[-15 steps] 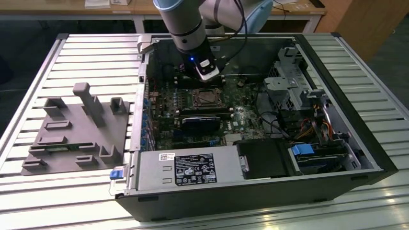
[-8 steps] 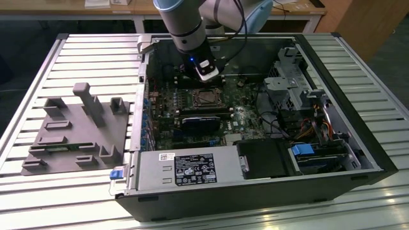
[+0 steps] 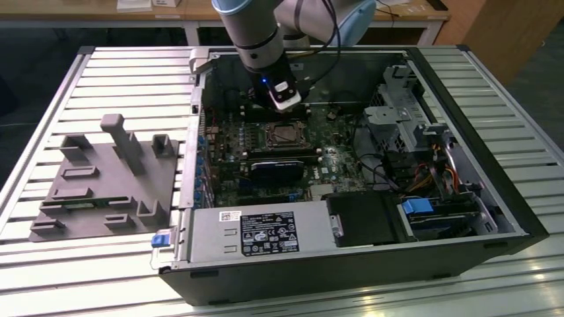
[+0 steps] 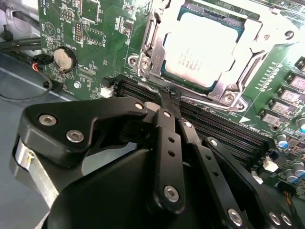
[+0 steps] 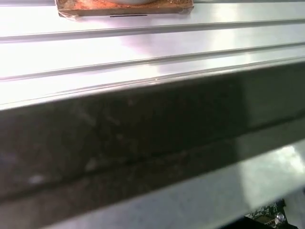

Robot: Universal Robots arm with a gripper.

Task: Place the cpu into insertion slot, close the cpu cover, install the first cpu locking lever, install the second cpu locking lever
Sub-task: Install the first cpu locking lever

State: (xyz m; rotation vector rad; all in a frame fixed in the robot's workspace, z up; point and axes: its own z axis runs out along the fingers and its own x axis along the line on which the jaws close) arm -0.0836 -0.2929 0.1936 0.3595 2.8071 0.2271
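The cpu (image 4: 205, 45), a silver-topped square chip, lies in the insertion slot (image 3: 283, 136) on the green motherboard inside the open computer case. The cpu cover (image 4: 228, 91), a silver frame with a window, lies flat around the chip. A thin silver locking lever (image 4: 209, 103) runs along the cover's edge nearest my gripper, and another (image 4: 151, 33) runs along an adjacent edge. My black gripper (image 4: 167, 95) is shut, its tips together right at the near lever beside a corner of the socket. In the exterior view the gripper (image 3: 284, 104) hangs just behind the socket.
Black memory slots (image 4: 224, 129) run beside the socket and a coin battery (image 4: 63, 58) sits off to one side. A grey fixture (image 3: 105, 178) lies at the exterior view's left, the power supply (image 3: 255, 234) in front, a drive cage (image 3: 414, 125) at the right. The case wall (image 5: 143, 143) is close.
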